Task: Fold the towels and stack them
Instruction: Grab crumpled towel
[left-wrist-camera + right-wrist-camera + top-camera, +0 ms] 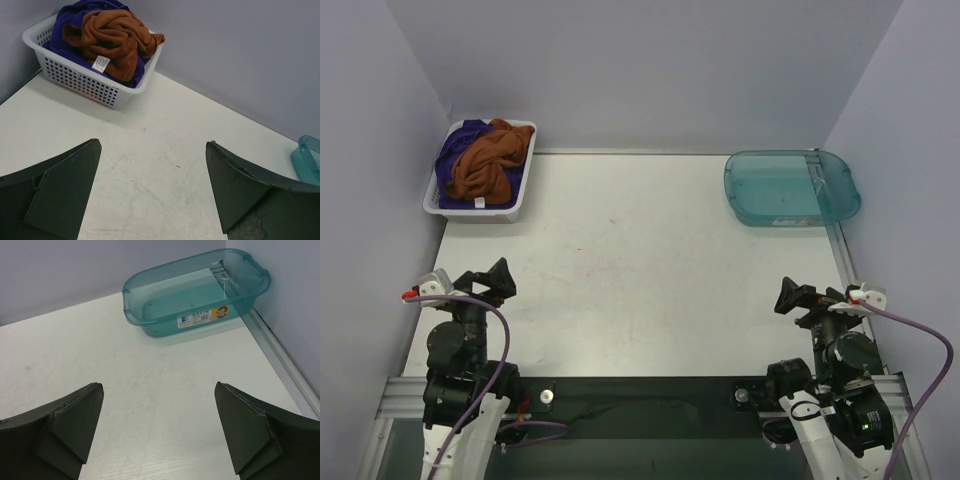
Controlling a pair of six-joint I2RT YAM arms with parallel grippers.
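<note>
Lavender walls [640, 70] close in a white table [640, 270] on three sides, and my two arms sit at its near edge. At the far left corner stands a white slotted basket [480, 212], close against the left wall. All the towels I can see lie in it, crumpled and unfolded. The rust-orange towel [492, 165] is heaped on top, with a small white label [101, 62] showing on its near side. The purple towels [455, 160] lie under and around it, rising along the left and back of the basket. How many purple ones are bundled there I cannot tell.

At the far right corner, well apart from the basket, sits a translucent teal tray [790, 190] with a printed sticker [202, 317] on its near wall. It lies across the far end of the metal rail [282, 362] that runs along the table's right edge.

My left gripper [500, 280] is raised over the near left part of the table, its jaws spread wide and holding nothing; its wrist view looks across the tabletop to the basket. My right gripper [787, 297] hovers over the near right part, jaws likewise wide apart and gripping nothing, pointing toward the tray. Both grippers are well apart from the towels. Purple cables [506, 335] loop from the wrists down toward the arm bases.
</note>
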